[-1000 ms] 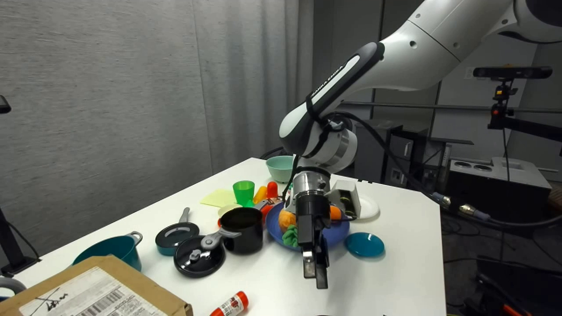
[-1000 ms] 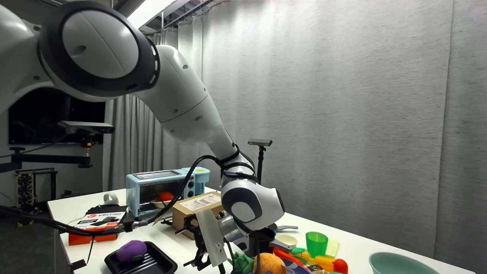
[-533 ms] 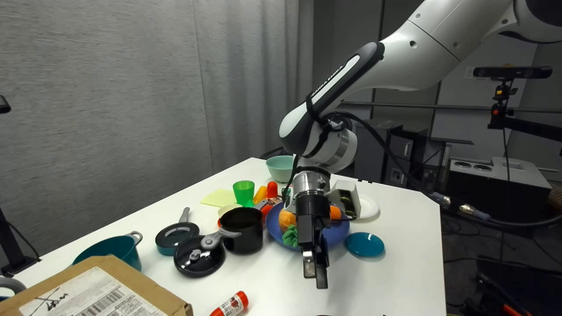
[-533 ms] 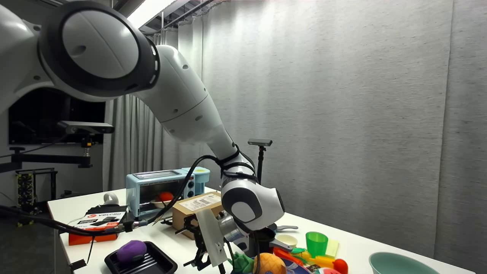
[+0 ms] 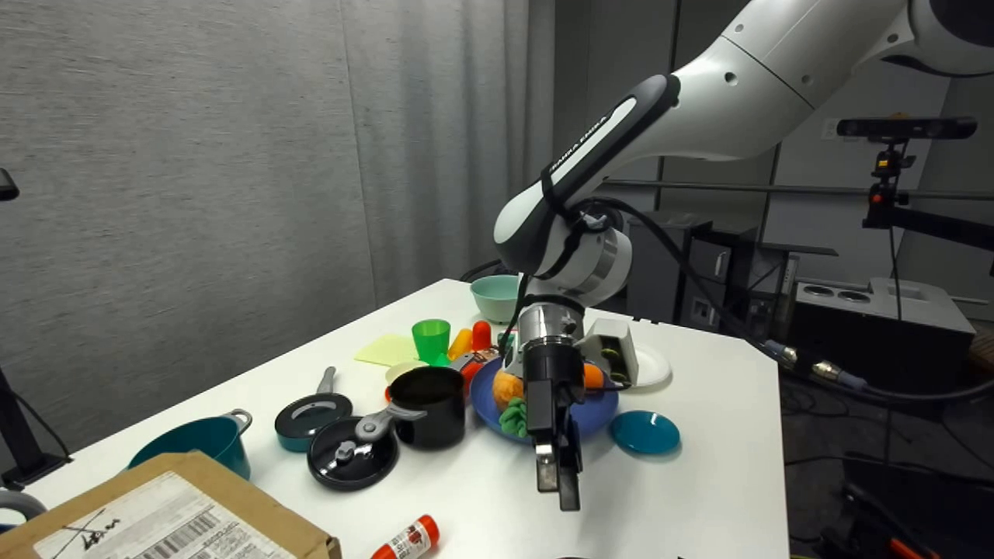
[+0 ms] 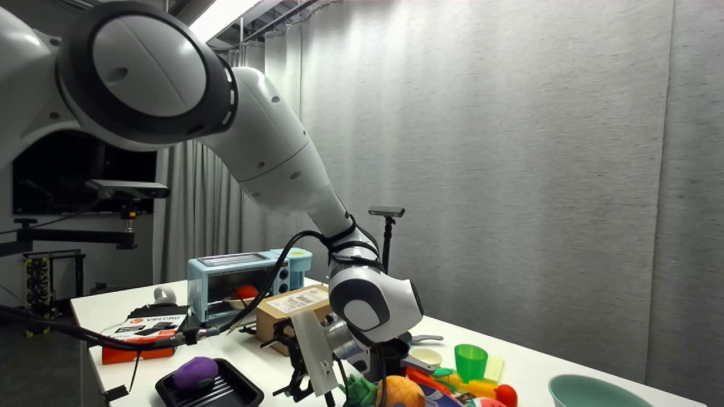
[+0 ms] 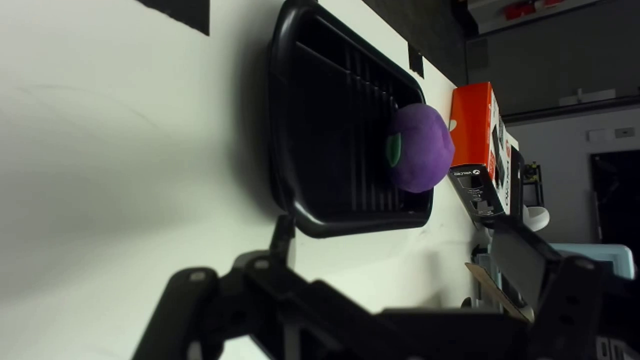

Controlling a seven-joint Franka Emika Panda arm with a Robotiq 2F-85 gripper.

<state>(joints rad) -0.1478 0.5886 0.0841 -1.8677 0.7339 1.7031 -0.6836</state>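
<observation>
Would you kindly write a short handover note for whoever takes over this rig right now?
Gripper: open, nothing between its fingers; the black tray looks nearest.
Things: the purple toy lies in the black tray on the white table; the Velcro box is nearby.
Done, as things lie: purple toy in the black tray, fingers clear of it.
Left: any grasp; nothing is gripped yet.

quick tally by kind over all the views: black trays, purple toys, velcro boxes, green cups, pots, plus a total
Black tray: 1
Purple toy: 1
Velcro box: 1
Green cup: 1
Pots (teal pot, black pot): 2
Total: 6
</observation>
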